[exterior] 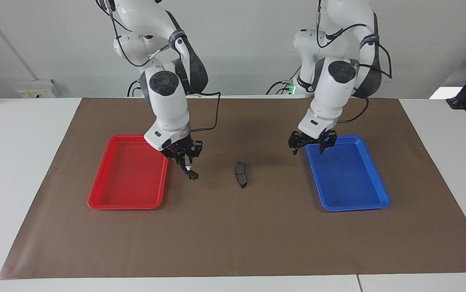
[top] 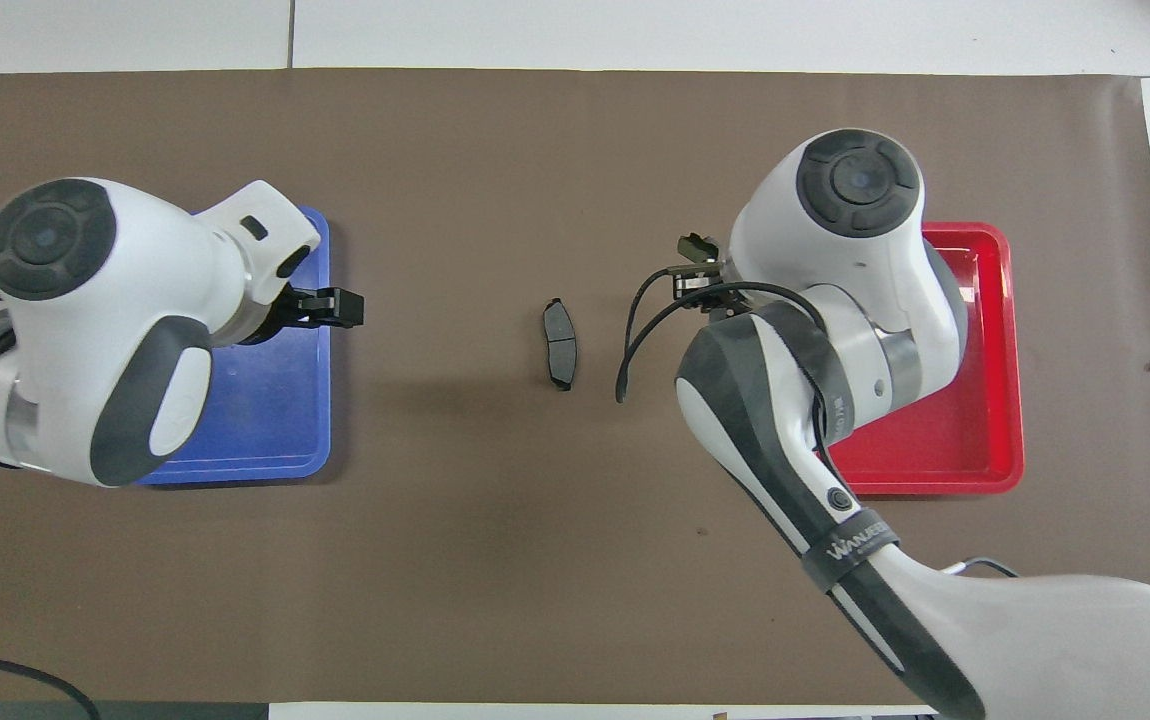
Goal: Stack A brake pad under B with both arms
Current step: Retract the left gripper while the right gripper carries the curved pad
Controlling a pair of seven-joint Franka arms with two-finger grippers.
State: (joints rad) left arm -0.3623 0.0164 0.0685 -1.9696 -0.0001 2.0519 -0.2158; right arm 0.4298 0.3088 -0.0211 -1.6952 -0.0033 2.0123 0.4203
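The A brake pad (exterior: 241, 174) lies flat mid-table, between both trays. The right gripper (exterior: 186, 163), clamped on piece B (exterior: 189, 170), hangs beside the red tray (exterior: 107, 190). Lower B squarely, aligned lengthwise. The left gripper (exterior: 312, 145) hangs empty, fingers spread, over the blue tray (exterior: 379, 182) corner.

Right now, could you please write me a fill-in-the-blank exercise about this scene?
1. The short dark-grey brake pad lies on the brown ____.
2. The right gripper holds the long curved black brake piece beside the ____ tray.
3. The left gripper, open, hangs over the ____ tray's rim.

Missing: mat; red; blue
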